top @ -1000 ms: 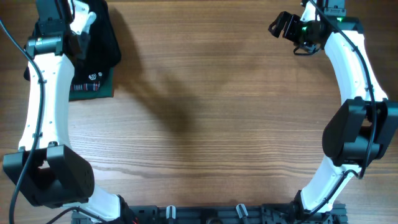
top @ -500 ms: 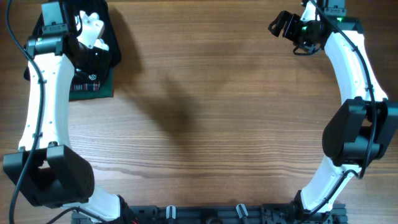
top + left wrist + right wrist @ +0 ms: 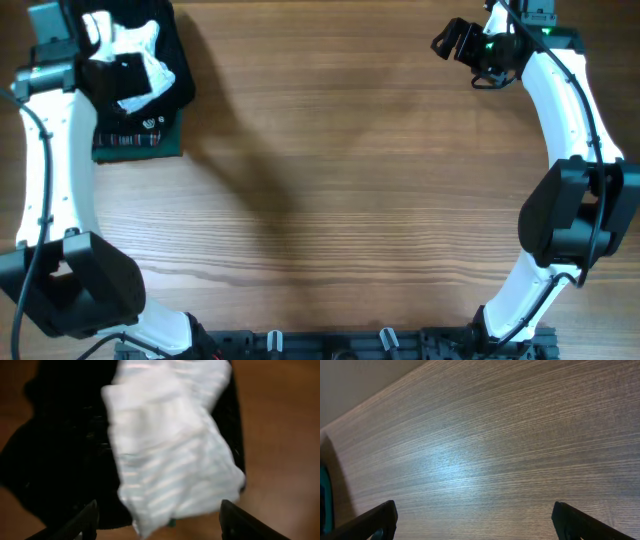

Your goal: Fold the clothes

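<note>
One worktop [image 3: 330,180], two arms. Far-left corner: one black knit garment [image 3: 55,445], one green bin under it with a plaid cloth inside, one small pale striped garment [image 3: 170,455] crumpled atop black one. Left pincer [image 3: 157,522] spread wide, gripped nothing; striped garment lay just beneath and ahead of it. Right pincer [image 3: 475,520] spread wide, empty, over bare worktop.

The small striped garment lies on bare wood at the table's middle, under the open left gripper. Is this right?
No. The striped garment lies on the black garment at the far left corner of the table, under the open left gripper; the overhead view shows it.
</note>
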Controlling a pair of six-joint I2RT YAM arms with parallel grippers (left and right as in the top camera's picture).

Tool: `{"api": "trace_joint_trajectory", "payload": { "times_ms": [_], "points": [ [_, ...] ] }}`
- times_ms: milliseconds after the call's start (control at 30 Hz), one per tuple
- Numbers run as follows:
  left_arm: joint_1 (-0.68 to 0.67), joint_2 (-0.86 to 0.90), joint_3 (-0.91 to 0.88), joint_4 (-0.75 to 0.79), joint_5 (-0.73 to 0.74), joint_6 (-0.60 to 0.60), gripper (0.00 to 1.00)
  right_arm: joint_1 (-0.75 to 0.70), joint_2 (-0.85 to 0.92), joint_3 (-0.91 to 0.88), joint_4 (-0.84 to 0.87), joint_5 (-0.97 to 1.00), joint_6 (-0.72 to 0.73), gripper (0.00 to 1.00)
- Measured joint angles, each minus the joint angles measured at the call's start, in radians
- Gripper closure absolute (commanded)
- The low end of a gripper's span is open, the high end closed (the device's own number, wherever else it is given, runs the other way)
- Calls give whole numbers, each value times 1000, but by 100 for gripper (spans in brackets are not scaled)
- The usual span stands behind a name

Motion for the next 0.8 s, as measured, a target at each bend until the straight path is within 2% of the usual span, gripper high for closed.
{"api": "trace_joint_trajectory", "payload": {
  "times_ms": [133, 367, 567, 800],
  "points": [
    [29, 0, 0, 29, 0, -131, 23, 0, 0, 0, 1, 0, 0, 1],
    [28, 66, 0, 72, 18, -257, 25, 0, 0, 0, 0, 0, 0, 0],
    [28, 183, 0, 143, 67, -298, 26, 0, 0, 0, 0, 0, 0, 0],
    [28, 198, 0, 217, 90, -306, 28, 0, 0, 0, -1, 0, 0, 1]
  ]
}}
